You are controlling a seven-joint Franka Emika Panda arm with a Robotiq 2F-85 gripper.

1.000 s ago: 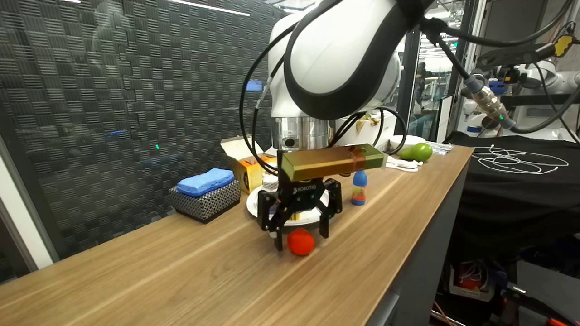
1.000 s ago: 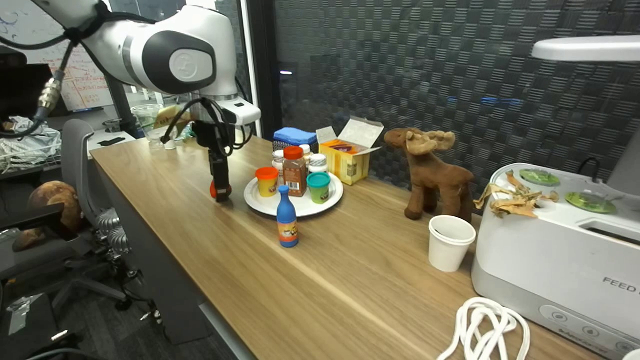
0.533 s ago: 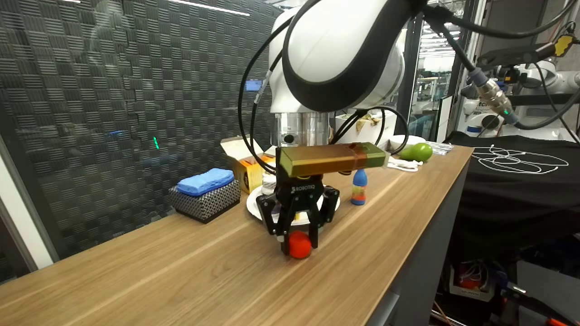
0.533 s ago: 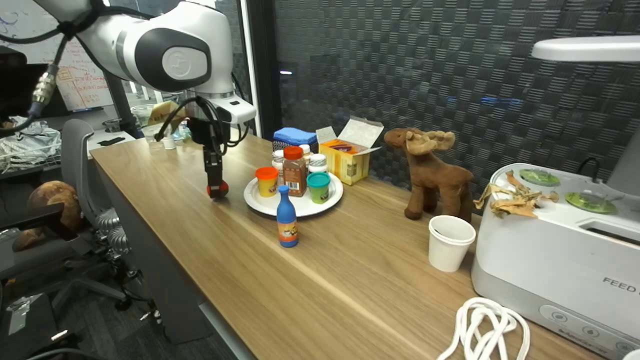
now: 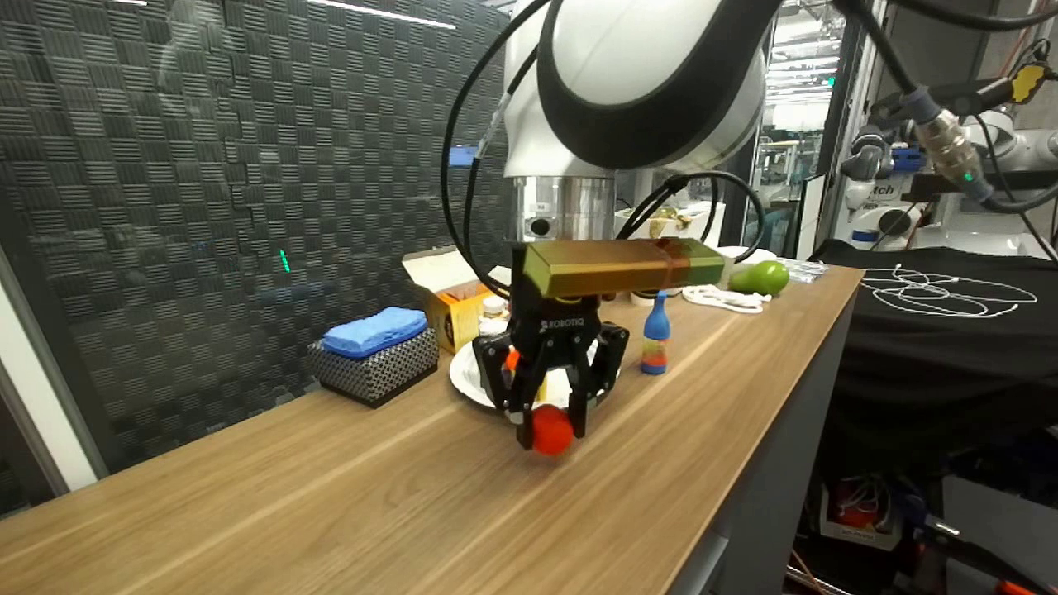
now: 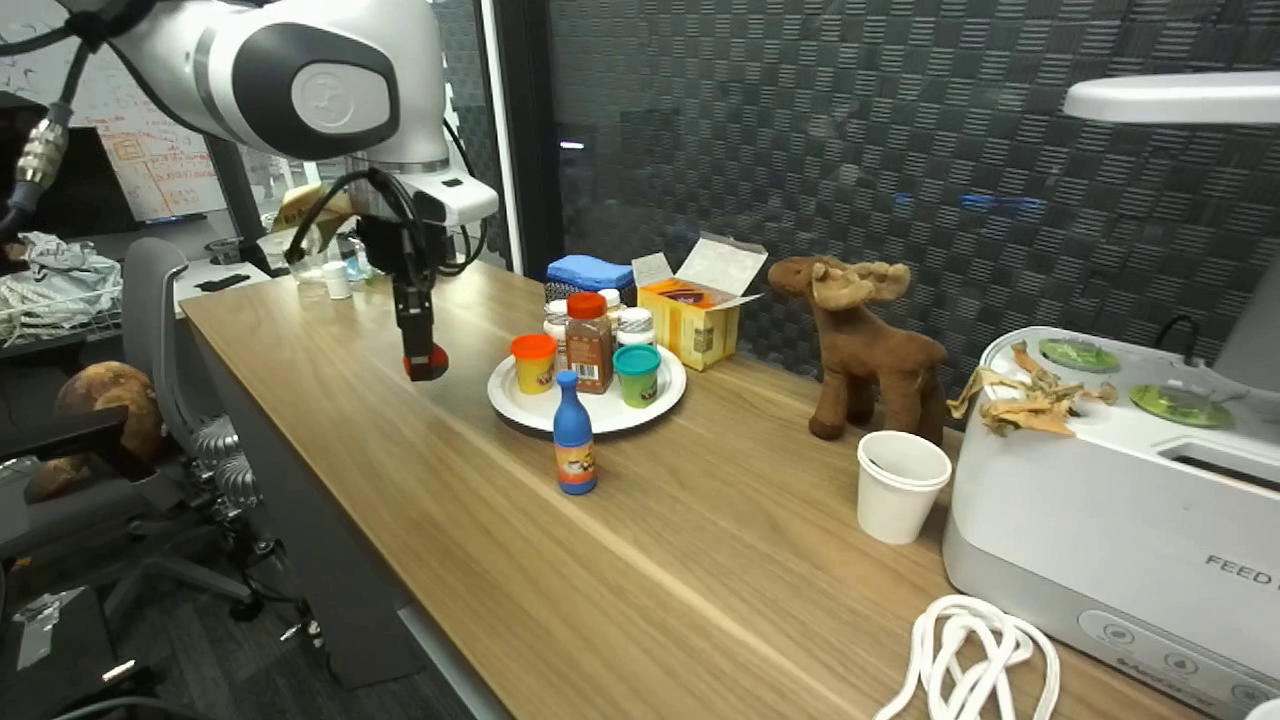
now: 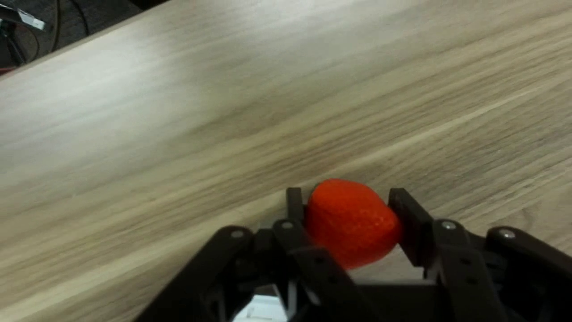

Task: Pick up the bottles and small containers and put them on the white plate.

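My gripper (image 5: pixel 552 428) is shut on a rounded red piece (image 7: pixel 351 223), a finger on either side of it. In both exterior views the held piece hangs just above the wooden table, in front of the white plate (image 6: pixel 506 400). On the plate stand the orange spice jar (image 6: pixel 590 350) with its red lid, several white pill bottles (image 6: pixel 636 328), a yellow tub (image 6: pixel 534 366) with an orange lid and a green tub (image 6: pixel 637 378) with a teal lid. Upright on the table beside the plate is a blue bottle (image 6: pixel 574 445).
Behind the plate are an open yellow box (image 6: pixel 700 325) and a patterned box (image 5: pixel 376 368) with a blue cloth on top. A plush moose (image 6: pixel 865 350), white cups (image 6: pixel 900 495), a white cord (image 6: pixel 975 640) and a white appliance (image 6: pixel 1110 520) stand further along the table.
The gripper's fingers have come together on the red piece. Since then the arm has risen a little, lifting the piece off the table.
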